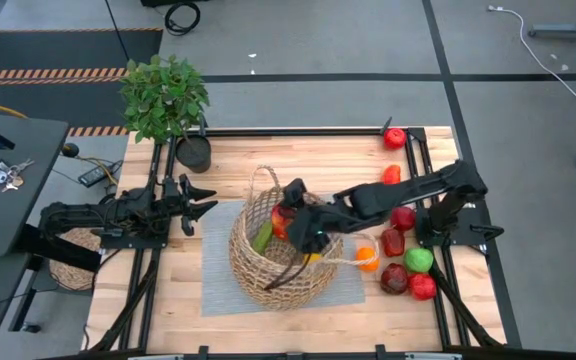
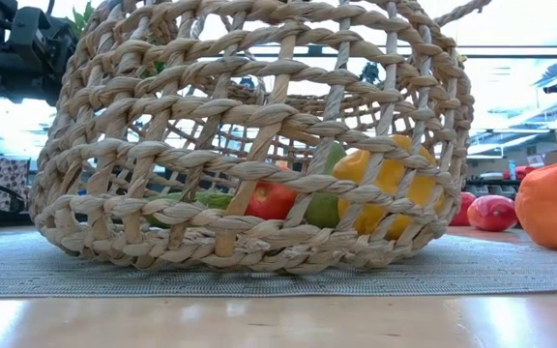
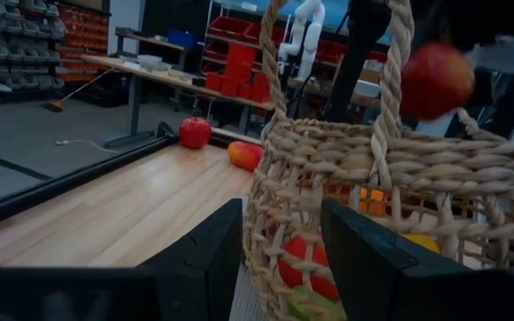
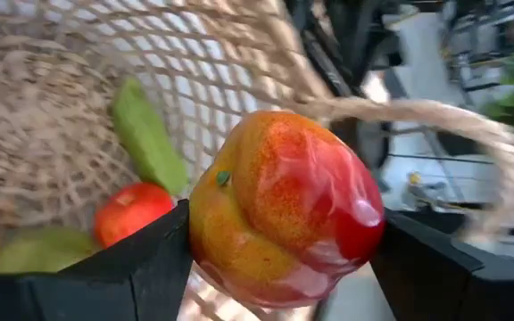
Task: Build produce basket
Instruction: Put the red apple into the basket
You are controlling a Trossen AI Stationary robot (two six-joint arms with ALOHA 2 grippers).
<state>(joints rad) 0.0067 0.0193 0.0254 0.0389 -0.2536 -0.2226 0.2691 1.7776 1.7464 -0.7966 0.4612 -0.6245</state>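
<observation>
**Red-and-yellow fruit held over the basket, ready to drop in**

In the overhead view the basket (image 1: 284, 252) sits just below centre on a grey mat (image 1: 218, 290), its two loop handles rising at the upper left and lower right of its rim; the right gripper (image 1: 290, 213) reaches in from the right of the frame and hangs over the basket's upper rim. Its own camera shows the fingers pinching a red-and-yellow fruit (image 4: 284, 207) across its middle, one dark finger on each flank, with the basket's floor below; there lie a long green vegetable (image 4: 148, 135), a red fruit (image 4: 130, 212) and pieces of yellow and pale green at the lower left.

The left gripper (image 1: 196, 205) waits at the left of the table, its fingers partly open, pointing at the basket's side; the rest of the produce (image 1: 406, 262) lies in a cluster at the right of the table, with one red piece (image 1: 395, 137) apart at the upper right.

The held fruit looks smooth, glossy and rounded; it probably slips easily, so a hold across the widest part, as now, seems the safest. It looks light and firm; a short drop should not harm it. The basket is open weave and likely light; it may shift or tip if a handle is nudged.
</observation>
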